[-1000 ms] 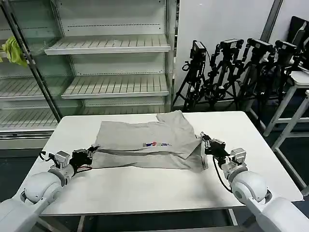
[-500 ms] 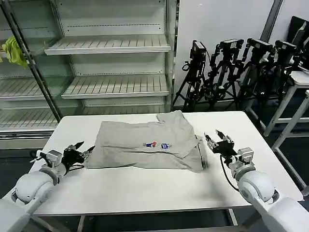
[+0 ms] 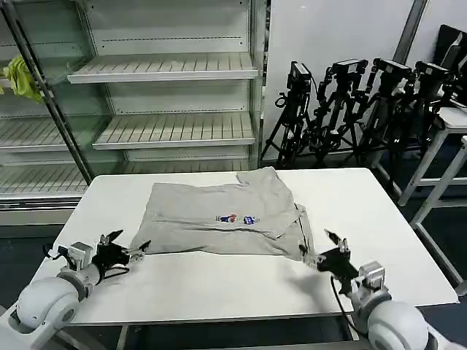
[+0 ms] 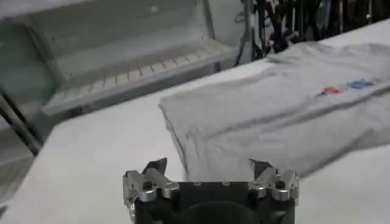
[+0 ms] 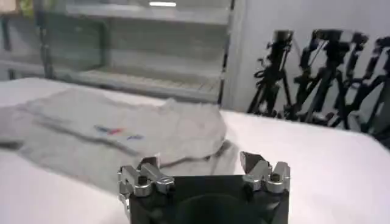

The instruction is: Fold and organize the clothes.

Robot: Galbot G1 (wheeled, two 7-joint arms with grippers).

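Flanking the T-shirt (image 3: 226, 211), both tools gape.

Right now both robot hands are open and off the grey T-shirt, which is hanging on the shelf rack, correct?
Not quite. In the head view the grey T-shirt lies flat on the white table. The left hand and right hand are indeed open and off it.

Light grey T-shirt (image 3: 226, 215), red-blue chest print (image 3: 237, 218).

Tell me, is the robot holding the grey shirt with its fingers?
No, nothing is held. The left gripper and right gripper are both open, off the T-shirt, which lies on the table.
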